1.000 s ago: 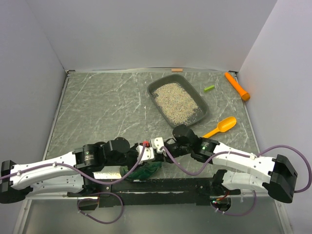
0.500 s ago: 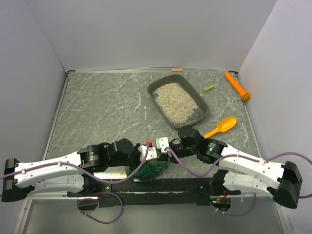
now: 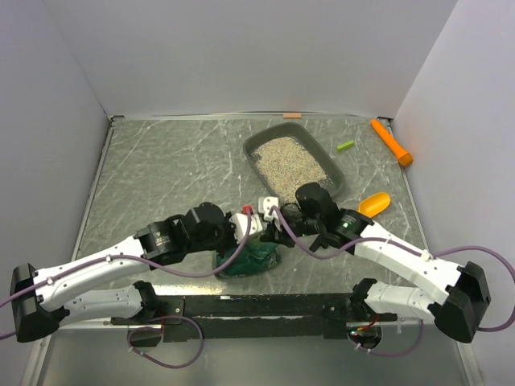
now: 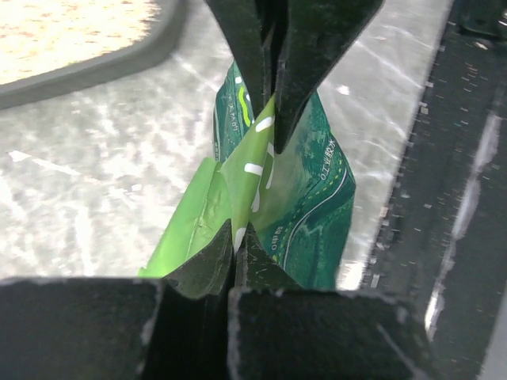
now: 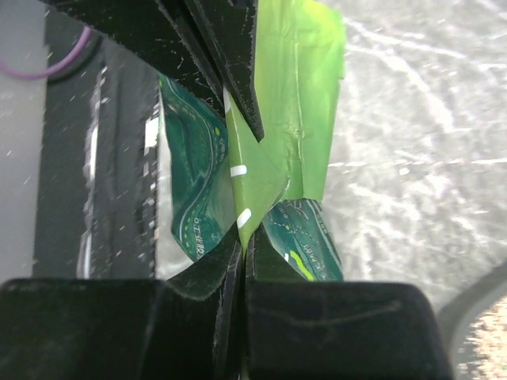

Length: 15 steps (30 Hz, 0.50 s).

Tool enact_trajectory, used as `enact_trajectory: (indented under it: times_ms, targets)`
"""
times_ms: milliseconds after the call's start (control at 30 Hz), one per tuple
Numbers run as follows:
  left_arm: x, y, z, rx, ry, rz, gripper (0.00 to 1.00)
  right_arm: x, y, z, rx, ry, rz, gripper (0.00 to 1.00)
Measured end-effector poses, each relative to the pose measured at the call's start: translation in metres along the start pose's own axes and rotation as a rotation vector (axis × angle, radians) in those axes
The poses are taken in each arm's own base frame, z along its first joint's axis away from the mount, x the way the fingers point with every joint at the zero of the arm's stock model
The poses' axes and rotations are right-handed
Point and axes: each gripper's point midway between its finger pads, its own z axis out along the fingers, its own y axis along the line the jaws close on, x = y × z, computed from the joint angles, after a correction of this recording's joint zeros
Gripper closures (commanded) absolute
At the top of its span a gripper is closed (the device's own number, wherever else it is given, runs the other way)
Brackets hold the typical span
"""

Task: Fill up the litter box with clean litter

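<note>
While both arms meet over the near middle of the counter [image 3: 161,177], I see the left gripper [image 4: 235,237] pinched shut on the light-green top fold of the crinkled green bag [image 3: 251,259]. The right gripper [image 5: 242,237] clamps the same fold from the opposite side, its jaws closed on the foil. In each wrist view the 2 grippers face each other tip to tip, with only the bag's folded lip between them. The darker printed body of the bag hangs below the fold. I cannot tell whether its bottom rests on the counter.

The litter box [image 3: 269,135] lies farther back and to the right, set at an angle, just beyond the right arm's wrist. The clean litter [image 3: 294,167] covers its floor in a pale, grainy layer. An orange-yellow scoop [image 3: 372,203] lies on the counter just right of the box's near corner, partly behind the right arm. 1 orange stick [image 3: 391,142] and 1 small green piece [image 3: 345,145] lie near the far right corner.
</note>
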Motion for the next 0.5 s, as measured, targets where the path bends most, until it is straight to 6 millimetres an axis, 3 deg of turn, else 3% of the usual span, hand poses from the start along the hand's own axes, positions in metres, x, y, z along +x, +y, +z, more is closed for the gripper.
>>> enact_trajectory:
  times_ms: [167,267,367,500]
  targets:
    - [-0.013,0.032,-0.007,-0.060,-0.012,-0.002,0.99,-0.019,-0.023,0.000,0.037,-0.022,0.004,1.00]
    - [-0.013,0.041,-0.007,-0.076,-0.016,-0.001,0.99,-0.022,-0.032,0.002,0.057,-0.037,0.011,0.98]
    - [-0.007,0.044,-0.001,-0.079,-0.018,-0.007,0.99,-0.017,-0.036,0.006,0.064,-0.037,0.038,0.82]
    - [0.027,0.041,0.013,-0.075,0.030,-0.021,0.99,-0.010,-0.035,0.013,0.051,-0.044,0.092,0.63]
